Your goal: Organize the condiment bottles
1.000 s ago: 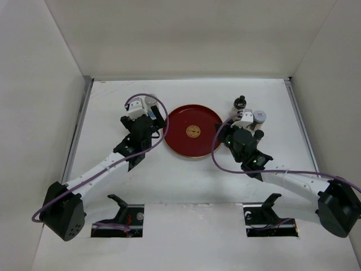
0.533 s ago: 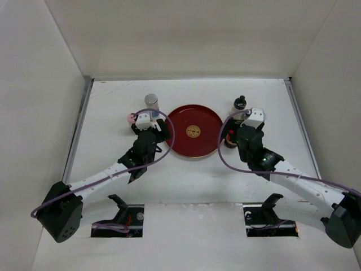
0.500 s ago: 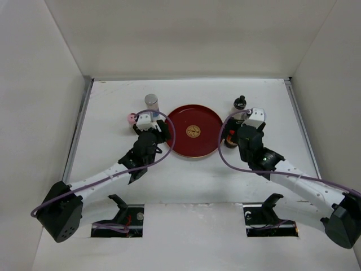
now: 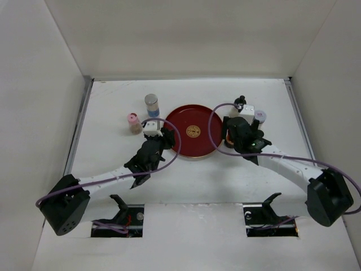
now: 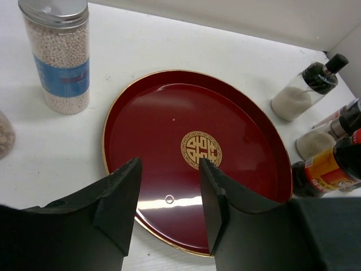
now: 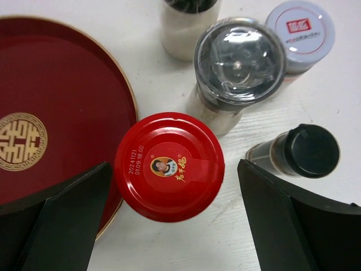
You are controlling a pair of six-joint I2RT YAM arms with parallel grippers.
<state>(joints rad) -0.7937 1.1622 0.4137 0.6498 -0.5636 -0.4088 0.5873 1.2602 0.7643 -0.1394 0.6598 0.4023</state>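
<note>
Hovering my left claw (image 5: 169, 169) at the near-left rim of the red plate (image 5: 169, 107); its fingers stand narrow with a gap, holding nothing; silver-capped bottle (image 5: 59, 62) stands upright on the table (image 4: 186, 180) just left of the plate; pink-capped bottle (image 4: 133, 122) near it, further left; my right claw (image 6: 172, 169) is spread wide, one finger on each side of the red-capped bottle (image 6: 169, 147); I see that bottle just beside the plate's right rim; clear-lidded shaker (image 6: 240, 53), white-capped bottle (image 6: 300, 28) and black-capped bottle (image 6: 310, 149) cluster close by it, all upright.
</note>
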